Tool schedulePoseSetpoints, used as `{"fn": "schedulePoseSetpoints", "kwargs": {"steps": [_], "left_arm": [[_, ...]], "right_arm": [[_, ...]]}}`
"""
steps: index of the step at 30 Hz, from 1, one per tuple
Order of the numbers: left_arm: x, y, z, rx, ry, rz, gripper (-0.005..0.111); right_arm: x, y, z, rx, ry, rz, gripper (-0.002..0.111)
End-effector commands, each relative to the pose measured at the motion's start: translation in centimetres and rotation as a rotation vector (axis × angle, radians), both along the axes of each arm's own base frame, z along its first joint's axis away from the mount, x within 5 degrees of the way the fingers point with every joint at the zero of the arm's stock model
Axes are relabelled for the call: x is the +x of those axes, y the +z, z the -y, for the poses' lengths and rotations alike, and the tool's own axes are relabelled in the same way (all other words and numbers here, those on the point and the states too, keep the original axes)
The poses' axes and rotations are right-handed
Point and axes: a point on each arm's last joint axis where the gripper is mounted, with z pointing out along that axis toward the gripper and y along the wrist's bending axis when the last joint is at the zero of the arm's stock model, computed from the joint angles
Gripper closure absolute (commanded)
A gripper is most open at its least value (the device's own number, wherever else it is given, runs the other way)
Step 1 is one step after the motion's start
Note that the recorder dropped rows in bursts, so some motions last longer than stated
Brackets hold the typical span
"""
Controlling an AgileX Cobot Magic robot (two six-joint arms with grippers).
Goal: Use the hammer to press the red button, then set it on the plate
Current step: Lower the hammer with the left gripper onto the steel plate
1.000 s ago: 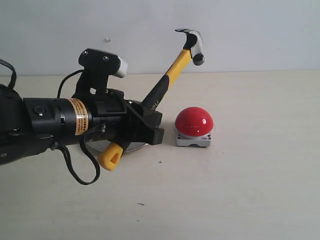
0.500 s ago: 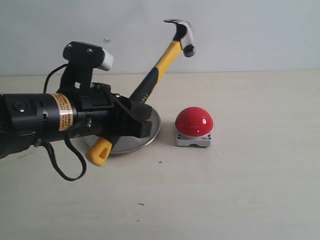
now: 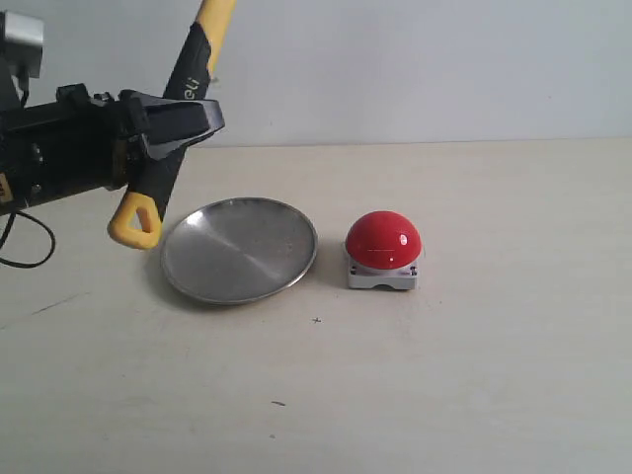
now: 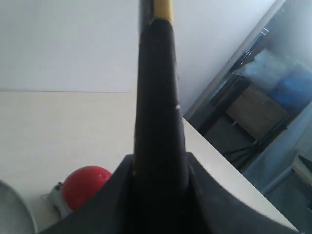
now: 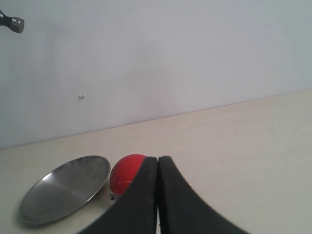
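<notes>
At far left, left fingers point(image 3: 197, 120) pinching hammer point(image 3: 195, 69) mid-handle, above bench point(image 3: 444, 375); head cut off at top, yellow end low. Then plate point(image 3: 240, 252), red button point(image 3: 383, 240) just beside. Right fingers point(image 5: 141, 195) pressed together, seemingly empty.

The plate point(image 3: 237, 255) lies flat on the tabletop point(image 3: 474, 346). Just right of the plate, the button point(image 3: 383, 240) stands on the same tabletop, near the plate's rim but not touching it. Up and to the left of the plate, clear of the tabletop, the hammer point(image 3: 195, 69) is clamped in the left end effector point(image 3: 188, 123), whose jaws close around the handle partway along. The hammer stands steeply tilted. Its handle end is lowest, hanging just left of the plate's left rim. Its upper part leans over toward the plate and runs out of the exterior view at the top. Behind the plate, past the tabletop's far edge, rises a wall point(image 3: 444, 69).
</notes>
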Motion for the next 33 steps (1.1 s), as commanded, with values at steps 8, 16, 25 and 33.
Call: {"fn": "schedulePoseSetpoints", "kwargs": {"steps": [8,16,25,33], "left_arm": [[4.9,-7.6,-0.2,0.017,0.002,-0.237,0.107],[7.1,-11.1,0.3,0.009,0.008,-0.342,0.107],[7.6,-13.7,0.4,0.057,0.124,-0.429,0.107],[7.5,-14.3,1.5,0.117,0.202,-0.458,0.107]], "right_arm": [[0.0,-0.1,0.0,-0.004,-0.002,0.002,0.108],[0.0,-0.1,0.0,-0.004,-0.002,0.002,0.108],[0.0,0.0,0.0,-0.004,-0.003,0.006,0.108],[0.0,0.0,0.0,-0.004,-0.003,0.006,0.108]]}}
